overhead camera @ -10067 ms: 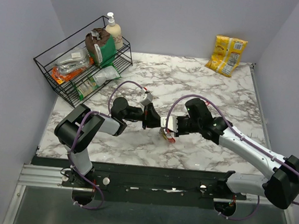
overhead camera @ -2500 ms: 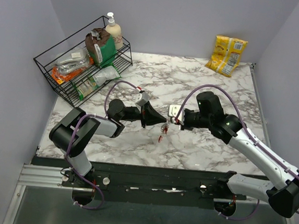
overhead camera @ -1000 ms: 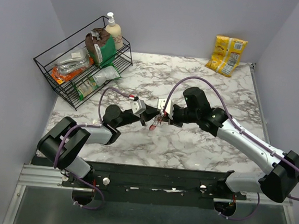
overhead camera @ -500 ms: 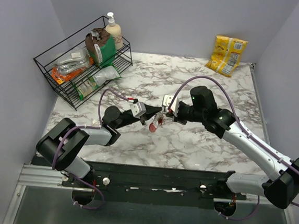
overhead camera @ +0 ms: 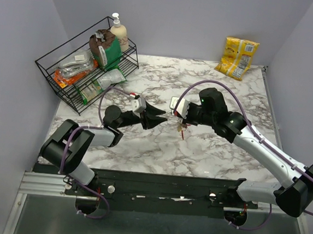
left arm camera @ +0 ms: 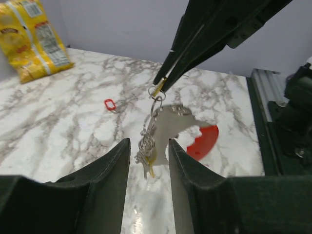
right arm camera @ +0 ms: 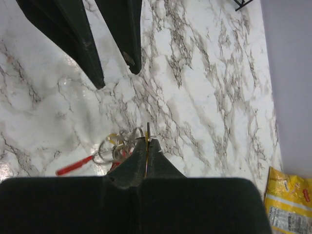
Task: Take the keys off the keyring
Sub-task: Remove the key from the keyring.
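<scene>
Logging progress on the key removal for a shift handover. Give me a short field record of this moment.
right gripper: shut, pinching a brass-coloured key, the keyring hanging from it
keys: bunched, hanging from the keyring above the table
left gripper: open, empty, jaws facing the bunch
loose item: small red piece lying on the table

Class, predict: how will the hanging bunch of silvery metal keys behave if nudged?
Probably swings: the bunch of silvery metal keys hangs by its thin metal keyring from a key in the shut right gripper. Likely floppy, its keys splaying at different angles.
</scene>
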### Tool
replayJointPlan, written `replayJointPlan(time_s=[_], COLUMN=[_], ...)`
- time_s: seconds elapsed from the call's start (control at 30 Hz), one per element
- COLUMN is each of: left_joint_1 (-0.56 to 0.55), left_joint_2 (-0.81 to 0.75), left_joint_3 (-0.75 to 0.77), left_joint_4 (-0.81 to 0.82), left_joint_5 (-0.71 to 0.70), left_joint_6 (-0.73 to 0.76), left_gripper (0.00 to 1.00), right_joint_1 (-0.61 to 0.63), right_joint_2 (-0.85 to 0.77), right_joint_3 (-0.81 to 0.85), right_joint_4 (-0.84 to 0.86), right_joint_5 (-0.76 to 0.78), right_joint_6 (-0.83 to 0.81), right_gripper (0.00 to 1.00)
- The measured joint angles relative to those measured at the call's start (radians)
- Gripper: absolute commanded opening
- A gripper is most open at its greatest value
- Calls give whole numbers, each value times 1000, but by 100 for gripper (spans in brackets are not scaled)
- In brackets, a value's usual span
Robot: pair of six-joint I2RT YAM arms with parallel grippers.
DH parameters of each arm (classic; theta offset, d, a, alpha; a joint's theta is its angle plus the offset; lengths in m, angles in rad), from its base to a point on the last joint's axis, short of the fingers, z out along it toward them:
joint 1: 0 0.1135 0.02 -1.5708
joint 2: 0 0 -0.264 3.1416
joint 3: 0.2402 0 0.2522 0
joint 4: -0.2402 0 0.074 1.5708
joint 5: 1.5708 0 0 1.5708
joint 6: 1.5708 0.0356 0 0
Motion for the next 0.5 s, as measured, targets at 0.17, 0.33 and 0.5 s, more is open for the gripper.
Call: replayJointPlan(time_s=[0.17,0.33,0.5], left_joint_1=[14,18,20], left_joint_2=[26,37,77], left_joint_3=[22,49,84], left_joint_4=[-1,0,0], left_joint_5=[49,64,79], left_joint_6=[-94,-150,-221], left_gripper=[50,51,51], right_joint_1=[0,0,0], right_joint_2=[3,4,16], right_joint_3=[12,15,56], right_joint_4=[-39,-100,-145], right_joint_5=[13,15,6], right_joint_6=[-68,-138,-170], right_gripper=[1,1,1])
